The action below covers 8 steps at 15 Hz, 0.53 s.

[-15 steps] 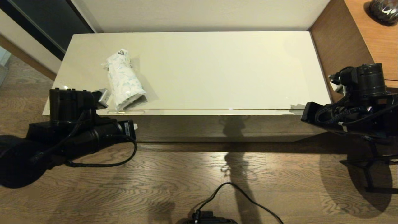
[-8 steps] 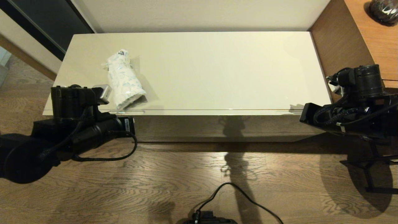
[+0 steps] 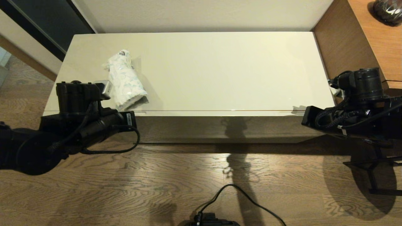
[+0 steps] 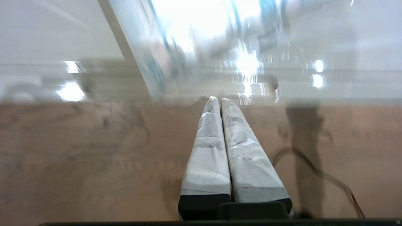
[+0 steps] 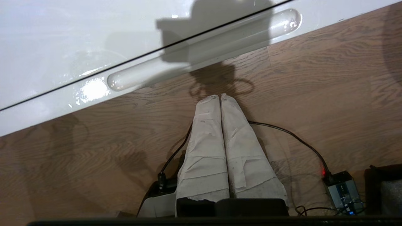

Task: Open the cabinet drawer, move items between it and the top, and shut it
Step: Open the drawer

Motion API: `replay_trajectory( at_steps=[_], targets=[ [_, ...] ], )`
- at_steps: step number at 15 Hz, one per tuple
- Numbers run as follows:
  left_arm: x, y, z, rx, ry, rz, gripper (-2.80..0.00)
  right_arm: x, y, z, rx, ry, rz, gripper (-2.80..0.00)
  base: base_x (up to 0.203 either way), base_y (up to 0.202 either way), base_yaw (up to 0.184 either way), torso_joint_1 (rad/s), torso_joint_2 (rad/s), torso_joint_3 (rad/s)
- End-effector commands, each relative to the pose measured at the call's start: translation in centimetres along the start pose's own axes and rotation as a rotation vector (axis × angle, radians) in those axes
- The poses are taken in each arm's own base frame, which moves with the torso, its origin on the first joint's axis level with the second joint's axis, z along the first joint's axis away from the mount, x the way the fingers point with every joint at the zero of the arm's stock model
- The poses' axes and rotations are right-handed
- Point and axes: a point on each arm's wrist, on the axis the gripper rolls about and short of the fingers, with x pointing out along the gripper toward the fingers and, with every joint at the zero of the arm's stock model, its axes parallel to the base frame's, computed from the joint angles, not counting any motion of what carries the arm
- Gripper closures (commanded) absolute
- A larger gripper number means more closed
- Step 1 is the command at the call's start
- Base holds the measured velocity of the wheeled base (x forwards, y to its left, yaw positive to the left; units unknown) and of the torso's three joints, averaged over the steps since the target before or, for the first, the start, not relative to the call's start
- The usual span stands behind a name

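The cabinet's cream top (image 3: 220, 69) carries a white bundle (image 3: 125, 78) with blue-green print, lying near its front left. The drawer (image 3: 220, 128) below is closed, and one slot handle (image 3: 138, 112) shows just in front of the bundle. My left arm (image 3: 78, 100) hangs over the cabinet's front left corner. Its gripper (image 4: 218, 99) is shut and empty, tips level with the front edge, with the bundle (image 4: 194, 31) blurred beyond. My right gripper (image 5: 220, 96) is shut and empty, over the floor a little short of the other slot handle (image 5: 204, 51).
A brown wooden unit (image 3: 351, 40) abuts the cabinet's right end, with a dark vase (image 3: 388, 11) on it. A black cable (image 3: 238, 197) and a small box (image 5: 342, 191) lie on the wood floor in front. A dark panel (image 3: 40, 22) stands at the back left.
My left arm has swung in toward the cabinet's front edge and a little to the right, nearer the bundle. The right arm has barely shifted. Both grippers stayed shut.
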Motion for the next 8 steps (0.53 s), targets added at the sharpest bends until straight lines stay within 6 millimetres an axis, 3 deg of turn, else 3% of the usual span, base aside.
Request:
replay_trajectory(
  at_steps=[1, 8],
  targets=[
    [0.25, -0.09, 0.16, 0.000, -0.018, -0.004, 0.00, 0.28, -0.07, -0.23, 0.000, 0.010, -0.007, 0.00, 0.000, 0.000, 0.000, 0.000, 0.00, 0.000],
    [0.85, 0.11, -0.50, -0.001, 0.007, 0.009, 0.00, 0.72, 0.02, -0.24, 0.003, -0.003, 0.000, 0.00, 0.000, 0.000, 0.000, 0.000, 0.00, 0.000]
  ],
)
